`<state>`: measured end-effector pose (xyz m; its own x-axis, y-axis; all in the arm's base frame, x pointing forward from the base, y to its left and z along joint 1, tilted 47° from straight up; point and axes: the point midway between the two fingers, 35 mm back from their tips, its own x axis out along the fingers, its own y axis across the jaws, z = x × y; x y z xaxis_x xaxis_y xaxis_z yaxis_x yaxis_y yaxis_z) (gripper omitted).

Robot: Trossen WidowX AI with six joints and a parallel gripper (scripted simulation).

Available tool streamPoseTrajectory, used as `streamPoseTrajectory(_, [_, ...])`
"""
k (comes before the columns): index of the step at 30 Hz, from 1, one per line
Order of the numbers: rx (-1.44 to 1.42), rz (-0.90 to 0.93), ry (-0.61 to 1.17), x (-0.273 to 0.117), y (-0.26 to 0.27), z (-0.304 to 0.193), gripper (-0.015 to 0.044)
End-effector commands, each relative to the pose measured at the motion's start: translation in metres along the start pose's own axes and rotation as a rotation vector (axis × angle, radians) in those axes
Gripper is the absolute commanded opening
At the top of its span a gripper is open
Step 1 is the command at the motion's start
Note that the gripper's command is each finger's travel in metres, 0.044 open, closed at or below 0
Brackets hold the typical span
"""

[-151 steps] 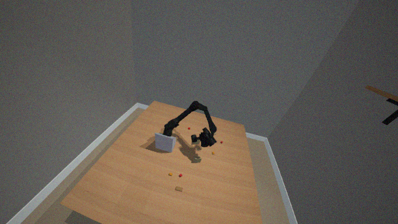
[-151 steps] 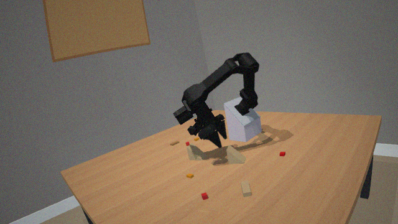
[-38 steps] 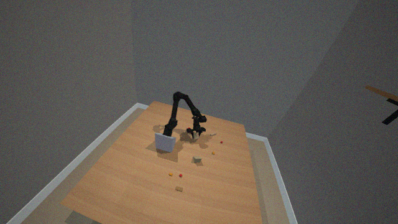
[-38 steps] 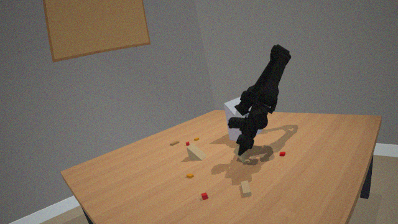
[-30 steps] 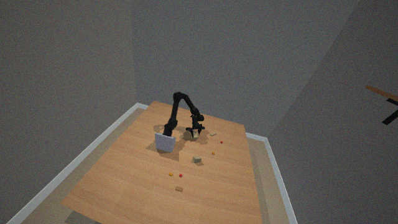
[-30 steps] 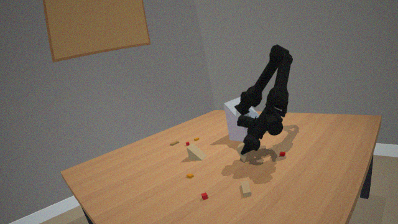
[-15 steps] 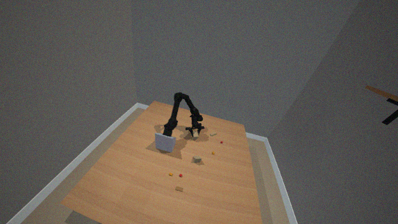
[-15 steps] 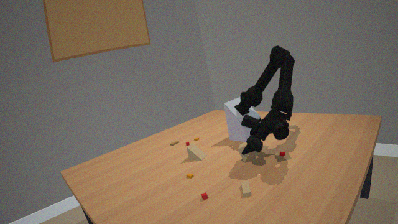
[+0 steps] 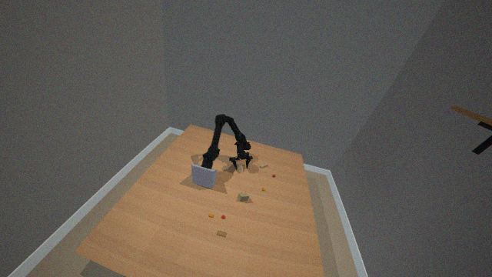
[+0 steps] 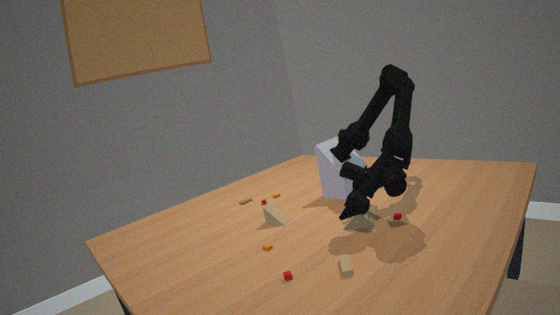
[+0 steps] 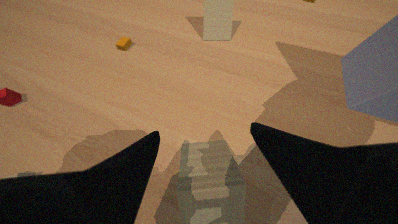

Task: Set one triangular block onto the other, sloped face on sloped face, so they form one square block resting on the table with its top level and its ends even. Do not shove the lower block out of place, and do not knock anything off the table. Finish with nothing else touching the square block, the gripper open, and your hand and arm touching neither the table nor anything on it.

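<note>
One beige triangular block [image 9: 241, 168] [image 10: 360, 223] [image 11: 210, 185] lies on the wooden table [image 9: 154, 231], in shadow, right under my gripper. My gripper [image 9: 241, 161] [image 10: 350, 214] [image 11: 205, 130] is open, its fingers spread to either side of this block and not gripping it. The other triangular block [image 9: 243, 197] [image 10: 276, 214] [image 11: 218, 20] rests apart on the table, farther out from the arm's base, with its sloped face up.
A lavender box [image 9: 204, 176] [image 10: 332, 175] [image 11: 375, 75] stands beside the arm's base. Small red cubes [image 9: 274, 175] [image 10: 397, 216] [image 11: 9, 96], orange cubes [image 9: 263, 188] [image 10: 267, 247] [image 11: 123, 43] and flat tan blocks [image 9: 221, 233] [image 10: 346, 264] are scattered on the table.
</note>
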<state>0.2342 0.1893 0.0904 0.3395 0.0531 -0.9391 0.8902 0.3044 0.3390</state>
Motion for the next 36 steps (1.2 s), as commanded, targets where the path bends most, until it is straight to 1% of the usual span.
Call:
streamPoseTrajectory(1, [-0.003, 0.001, 0.001, 0.000, 0.000, 0.000, 0.0440])
streamPoseTrajectory(4, [-0.002, 0.000, 0.000, -0.014, 0.003, 0.016, 0.0440])
streamPoseTrajectory(7, [-0.002, 0.000, -0.003, -0.050, 0.004, 0.055, 0.0440])
streamPoseTrajectory(9, [-0.001, 0.001, -0.004, -0.066, 0.001, 0.071, 0.0440])
streamPoseTrajectory(14, [0.004, 0.008, -0.002, -0.065, 0.004, 0.071, 0.0440])
streamPoseTrajectory(15, [-0.024, -0.034, 0.021, -0.060, 0.000, 0.070, 0.0440])
streamPoseTrajectory(17, [-0.113, -0.177, 0.127, -0.042, -0.013, 0.067, 0.0440])
streamPoseTrajectory(20, [-0.212, -0.359, 0.362, -0.024, -0.033, 0.060, 0.0440])
streamPoseTrajectory(22, [-0.240, -0.430, 0.549, -0.017, -0.042, 0.056, 0.0440])
streamPoseTrajectory(24, [-0.237, -0.454, 0.746, -0.014, -0.045, 0.052, 0.0440])
streamPoseTrajectory(27, [-0.176, -0.396, 1.033, -0.011, -0.039, 0.052, 0.0440])
streamPoseTrajectory(29, [-0.100, -0.298, 1.198, -0.009, -0.028, 0.056, 0.0440])
streamPoseTrajectory(31, [0.000, -0.159, 1.326, -0.004, -0.013, 0.066, 0.0440])
streamPoseTrajectory(33, [0.074, -0.054, 1.383, 0.001, -0.002, 0.076, 0.0440])
streamPoseTrajectory(36, [0.084, -0.040, 1.389, 0.002, -0.001, 0.077, 0.0440])
